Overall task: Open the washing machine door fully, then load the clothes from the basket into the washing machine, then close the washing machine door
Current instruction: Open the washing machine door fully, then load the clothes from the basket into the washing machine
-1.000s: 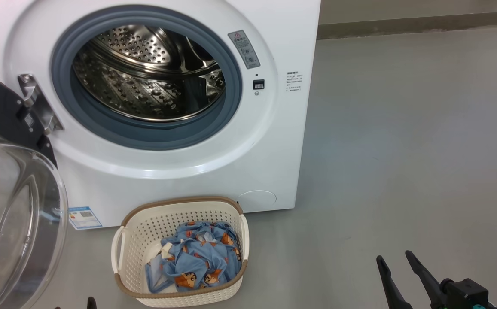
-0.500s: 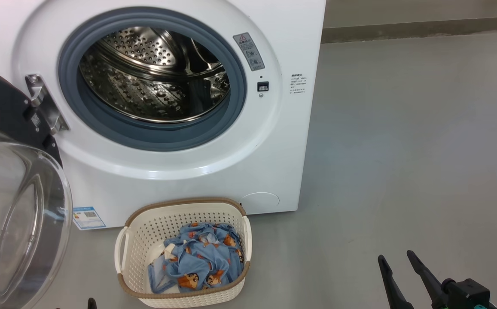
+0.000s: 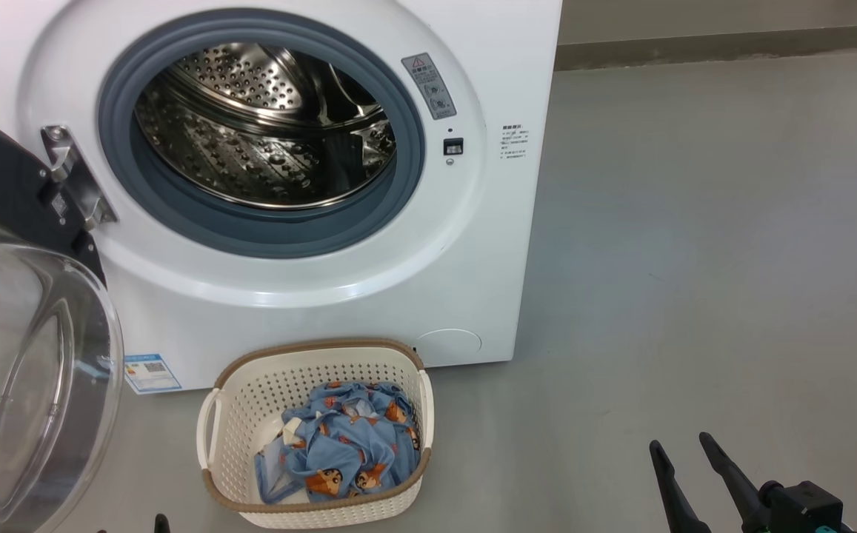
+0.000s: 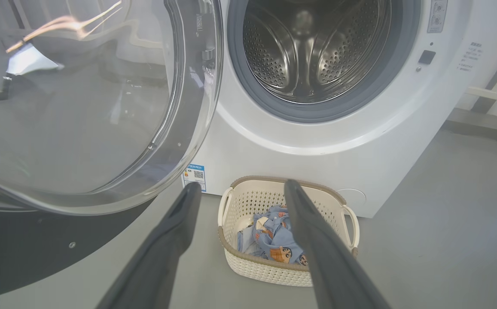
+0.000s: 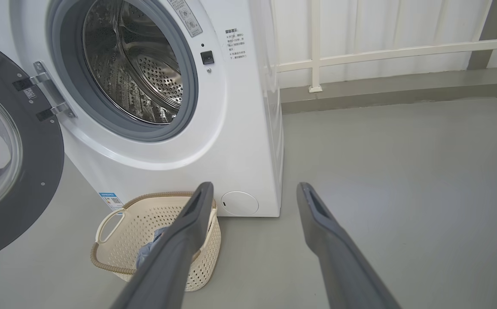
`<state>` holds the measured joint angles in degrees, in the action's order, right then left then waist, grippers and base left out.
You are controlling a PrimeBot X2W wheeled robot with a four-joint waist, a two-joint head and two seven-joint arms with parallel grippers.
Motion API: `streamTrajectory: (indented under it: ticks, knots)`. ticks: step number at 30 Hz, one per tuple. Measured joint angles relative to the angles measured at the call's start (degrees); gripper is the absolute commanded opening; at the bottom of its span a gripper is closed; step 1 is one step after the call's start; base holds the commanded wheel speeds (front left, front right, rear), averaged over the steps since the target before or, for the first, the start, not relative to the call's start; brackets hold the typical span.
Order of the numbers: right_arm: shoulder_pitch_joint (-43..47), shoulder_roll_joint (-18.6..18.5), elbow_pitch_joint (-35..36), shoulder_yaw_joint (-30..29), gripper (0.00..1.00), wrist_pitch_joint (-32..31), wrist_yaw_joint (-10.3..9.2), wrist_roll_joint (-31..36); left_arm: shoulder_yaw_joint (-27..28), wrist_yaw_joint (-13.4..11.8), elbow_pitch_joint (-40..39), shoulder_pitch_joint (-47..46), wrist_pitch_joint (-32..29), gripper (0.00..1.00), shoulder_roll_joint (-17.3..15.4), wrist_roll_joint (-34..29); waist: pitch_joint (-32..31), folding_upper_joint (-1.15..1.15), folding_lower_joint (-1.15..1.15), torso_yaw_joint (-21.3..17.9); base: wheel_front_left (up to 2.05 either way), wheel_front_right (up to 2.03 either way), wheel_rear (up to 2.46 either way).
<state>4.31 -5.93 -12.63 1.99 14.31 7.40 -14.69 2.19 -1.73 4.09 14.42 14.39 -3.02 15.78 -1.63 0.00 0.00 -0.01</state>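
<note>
While washing machine door (image 3: 28,370) hangs swung open at 9 o'clock in head view, I note:
- Left gripper (image 4: 242,185): jaws spread wide, empty, above floor (image 3: 695,259), pointing toward basket (image 3: 250,392).
- Washing machine (image 3: 309,311): at 12 o'clock, drum (image 3: 265,133) mouth exposed.
- Basket: on floor at 6 o'clock, just in front of machine.
- Clothes (image 3: 343,451): bundled inside basket, toward its right side.
- Right gripper (image 3: 680,442): at 5 o'clock, jaws apart, gripping nothing, well apart from basket.

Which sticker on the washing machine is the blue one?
The bottom sticker, near the floor, left of the basket. The top sticker, beside the drum, is grey.
</note>
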Motion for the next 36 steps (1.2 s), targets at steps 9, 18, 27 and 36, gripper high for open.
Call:
streamTrajectory:
  ticks: [9, 18, 27, 36]
  knots:
    - [0.0, 0.2, -0.1, 0.0, 1.00, 0.0, 0.00, 0.0, 0.1, 0.6, 1.2, 0.0, 0.0, 1.00, 0.1, -0.3, 0.3, 0.00, 0.00, 0.1, 0.07, -0.07, 0.00]
    - [0.0, 0.1, -0.2, 0.1, 1.00, 0.0, 0.00, 0.0, 0.1, 0.6, 1.8, 0.0, 0.0, 1.00, 0.1, -0.4, 0.4, 0.00, 0.00, -0.3, 0.96, -0.96, 0.00]
    - [0.0, 0.1, -0.3, 0.0, 1.00, 0.0, 0.00, 0.0, 0.7, 0.2, 1.4, 0.0, 0.0, 1.00, 0.2, -1.5, 0.5, 0.00, 0.00, -0.5, 1.41, -1.41, 0.00]
    - [0.0, 0.0, -0.3, 0.2, 1.00, 0.0, 0.00, 0.0, 0.7, 0.2, 1.3, 0.0, 0.0, 1.00, 0.2, -1.5, 0.6, 0.00, 0.00, -0.5, 0.30, -0.30, 0.00]
